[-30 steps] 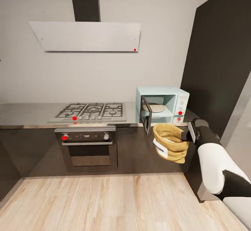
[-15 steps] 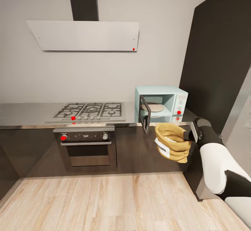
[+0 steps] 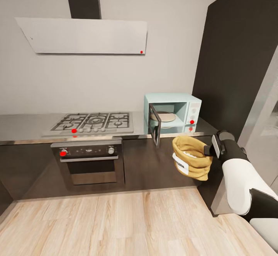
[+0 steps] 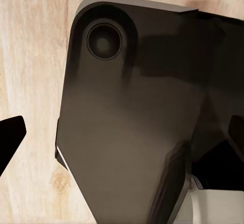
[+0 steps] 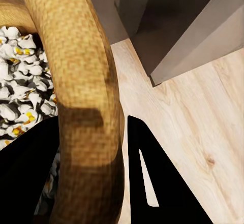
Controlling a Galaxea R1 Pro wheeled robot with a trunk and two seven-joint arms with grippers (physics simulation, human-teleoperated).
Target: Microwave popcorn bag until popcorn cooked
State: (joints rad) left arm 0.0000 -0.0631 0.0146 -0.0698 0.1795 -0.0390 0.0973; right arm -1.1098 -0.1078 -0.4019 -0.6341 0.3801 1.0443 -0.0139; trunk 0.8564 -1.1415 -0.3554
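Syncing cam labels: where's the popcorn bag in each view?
Head view: popcorn bag hangs right of centre, in front of the dark cabinets below the open microwave, its rim held in the right gripper.
Right wrist view: the bag's rolled rim runs between the jaws, popcorn beside it.
Left wrist view: not in it.
Shared landmark: the light wood floor.

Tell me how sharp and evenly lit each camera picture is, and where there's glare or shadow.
Head view: sharp, flat even light, a soft sheen on the long grey countertop. Right wrist view: the mustard-yellow cloth popcorn bag has its weave crisp, and the right pincer reads as black silhouette. Left wrist view: dark robot base soft-edged, shadowed.
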